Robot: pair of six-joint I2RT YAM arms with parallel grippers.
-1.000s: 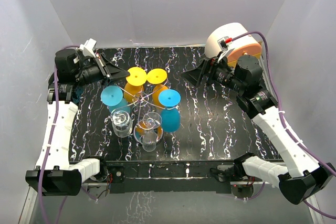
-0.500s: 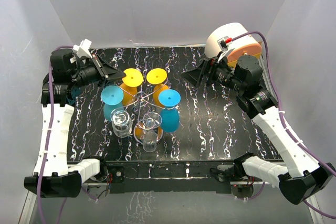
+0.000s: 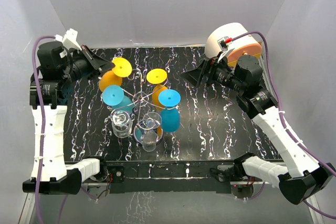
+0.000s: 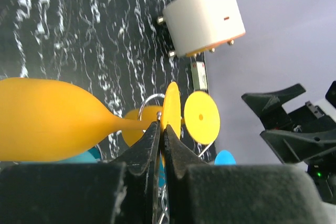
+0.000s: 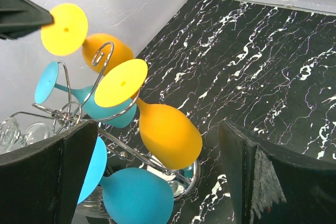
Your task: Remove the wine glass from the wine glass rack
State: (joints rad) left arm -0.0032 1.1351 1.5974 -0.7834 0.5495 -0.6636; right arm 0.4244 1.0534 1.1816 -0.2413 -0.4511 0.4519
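My left gripper [image 3: 106,68] is shut on the yellow foot [image 4: 171,109] of an orange wine glass [image 3: 110,81] and holds it tilted, up and left of the wine glass rack [image 3: 142,98]. In the left wrist view the bowl [image 4: 47,120] lies to the left and a curled wire tip [image 4: 148,99] of the rack sits close behind the stem. The rack's shiny round base [image 5: 192,180] shows in the right wrist view. My right gripper [image 3: 191,75] is open and empty, to the right of the rack.
On the rack hang another orange glass [image 3: 157,78], two blue glasses [image 3: 169,99] [image 3: 112,96] and two clear glasses [image 3: 122,122] [image 3: 151,131]. A white and orange cylinder [image 3: 231,40] stands at the back right. Grey walls close in both sides.
My left gripper has moved up and to the left with the orange glass, drawing it away from the rack's centre. The right arm has not moved.
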